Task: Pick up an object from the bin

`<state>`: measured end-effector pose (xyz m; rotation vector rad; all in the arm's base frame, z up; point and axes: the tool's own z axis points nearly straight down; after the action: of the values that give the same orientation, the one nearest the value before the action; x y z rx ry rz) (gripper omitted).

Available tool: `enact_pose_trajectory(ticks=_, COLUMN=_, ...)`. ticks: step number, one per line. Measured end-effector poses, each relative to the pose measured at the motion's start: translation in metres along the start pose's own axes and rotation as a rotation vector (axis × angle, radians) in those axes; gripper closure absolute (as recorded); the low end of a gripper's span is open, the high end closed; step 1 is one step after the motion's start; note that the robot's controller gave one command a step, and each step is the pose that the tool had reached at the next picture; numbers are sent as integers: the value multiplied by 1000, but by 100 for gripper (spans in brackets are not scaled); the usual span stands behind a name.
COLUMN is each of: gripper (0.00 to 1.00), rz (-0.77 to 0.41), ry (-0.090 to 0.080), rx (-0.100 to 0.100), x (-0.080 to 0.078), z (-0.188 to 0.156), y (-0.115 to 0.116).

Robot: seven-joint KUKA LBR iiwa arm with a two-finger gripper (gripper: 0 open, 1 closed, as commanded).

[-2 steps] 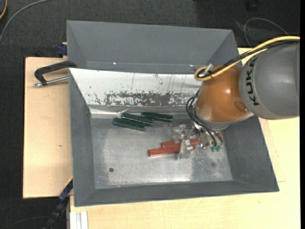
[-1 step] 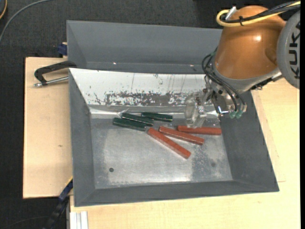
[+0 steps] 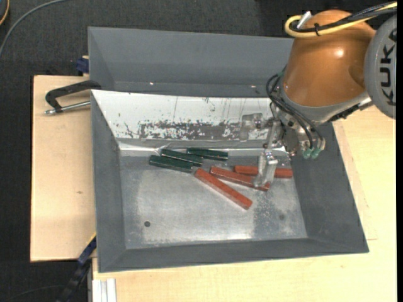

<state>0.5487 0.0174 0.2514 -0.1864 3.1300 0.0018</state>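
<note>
Your claw point(image 3: 266, 176) stands low among the red bars point(image 3: 223, 190) on the right of the bin point(image 3: 189, 228) floor, opening and hold not discernible; centre on one bar, clear of its neighbours, before closing.

Single camera, mounted above the bin point(image 3: 189, 61), looking down with a slight tilt from the near side, so the far wall shows more face than the near one. Mid range: whole bin in frame plus some surround. Arm point(image 3: 327, 61) enters at the upper right.
</note>
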Motion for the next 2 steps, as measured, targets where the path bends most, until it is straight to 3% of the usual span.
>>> enact_pose_trajectory(ticks=1, gripper=0, rz=109, ry=11, rx=1, x=-24, z=127, y=-61)
enact_pose_trajectory(ticks=2, gripper=0, rz=41, ry=9, rx=0, x=-27, z=184, y=-81)
